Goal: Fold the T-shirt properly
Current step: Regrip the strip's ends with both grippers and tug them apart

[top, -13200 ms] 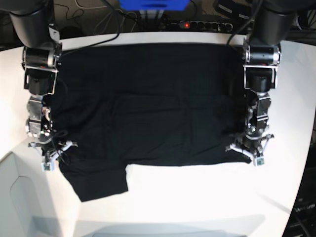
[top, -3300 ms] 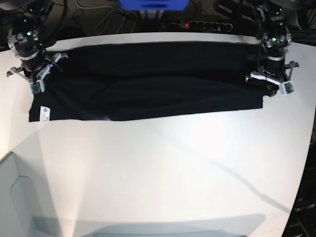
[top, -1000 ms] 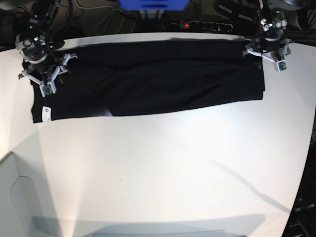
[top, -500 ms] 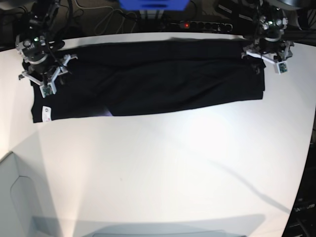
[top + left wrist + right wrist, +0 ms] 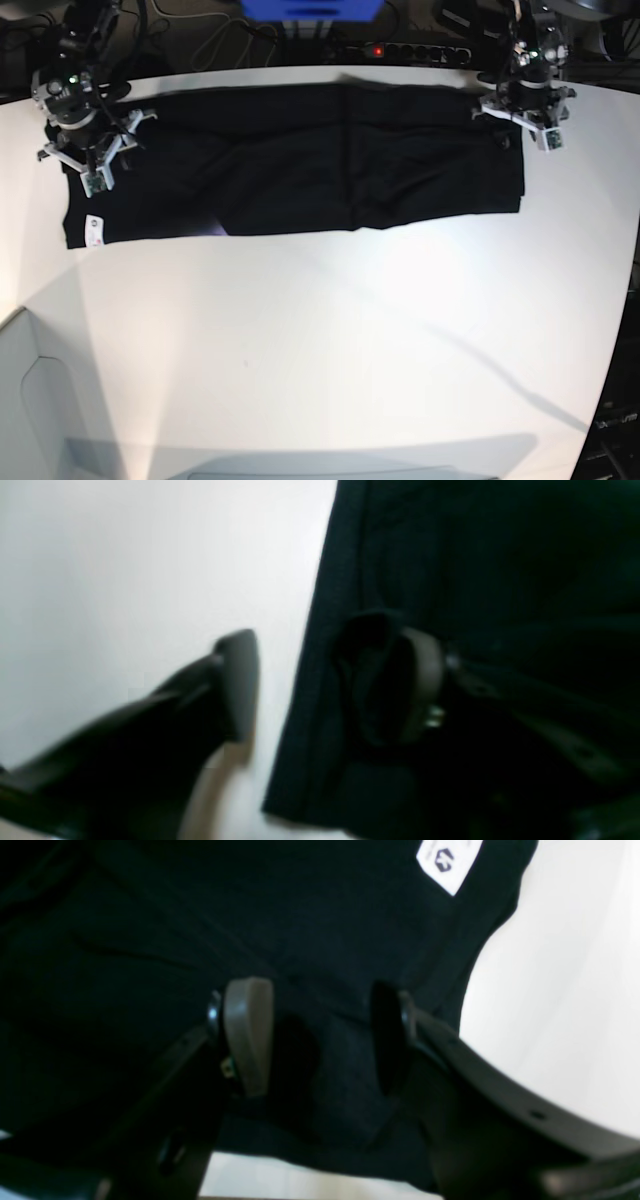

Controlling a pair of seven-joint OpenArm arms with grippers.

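Your left gripper point(image 5: 521, 113) has just slid inward along the T-shirt point(image 5: 300, 160), one finger on cloth, one over bare table point(image 5: 320, 330), jaws narrowing but grip unclear; right gripper point(image 5: 88, 150) hovers wide.

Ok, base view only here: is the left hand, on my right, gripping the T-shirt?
Observer: Not that I can see. Its wrist view shows the left hand with jaws apart, straddling the T-shirt's side edge.
Reviewer: Both fingers on cloth?
Observer: No, one finger hangs over bare table; the picture is blurred.
Reviewer: And the right hand?
Observer: The right hand is open too, both fingers over black cloth, a white tag lying just beyond them.
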